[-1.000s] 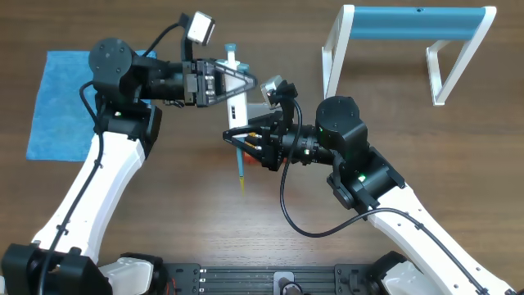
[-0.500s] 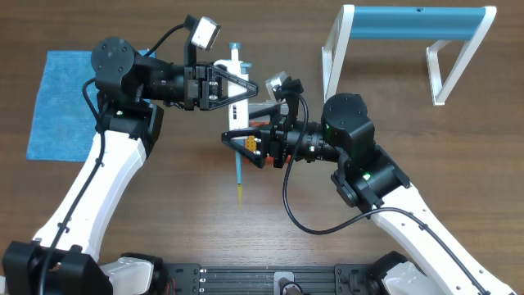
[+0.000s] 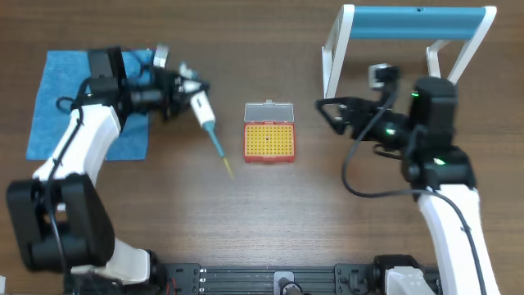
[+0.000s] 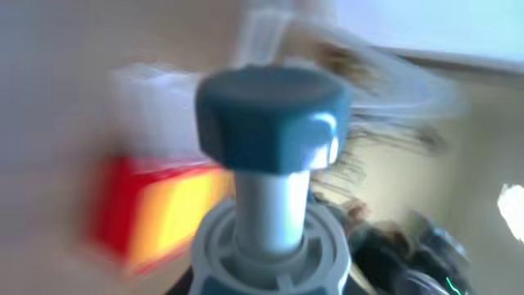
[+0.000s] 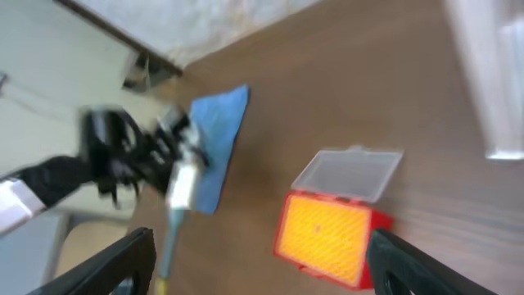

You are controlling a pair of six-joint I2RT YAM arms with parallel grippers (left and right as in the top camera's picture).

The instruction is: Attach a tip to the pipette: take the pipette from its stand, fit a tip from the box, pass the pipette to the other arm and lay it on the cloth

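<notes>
Two arms are standing at the wooden surface (image 3: 286, 221). The white-and-blue stand (image 3: 417, 22) is sitting far right, the right jaws hanging spread just beside it. The blue cloth (image 3: 57, 90) is lying left, the open red tip box (image 3: 268, 141) mid-surface. The left jaws are pinching the pipette (image 3: 201, 111) by the cloth's right edge, its tipped end slanting near-right.

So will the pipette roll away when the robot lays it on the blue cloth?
Probably not far. The pipette has a chunky white body and a long thin end, so it likely rocks rather than rolls, and the cloth looks soft enough to stop it. Its yellow tip looks thin, so it may bend or pop off if bumped.
</notes>
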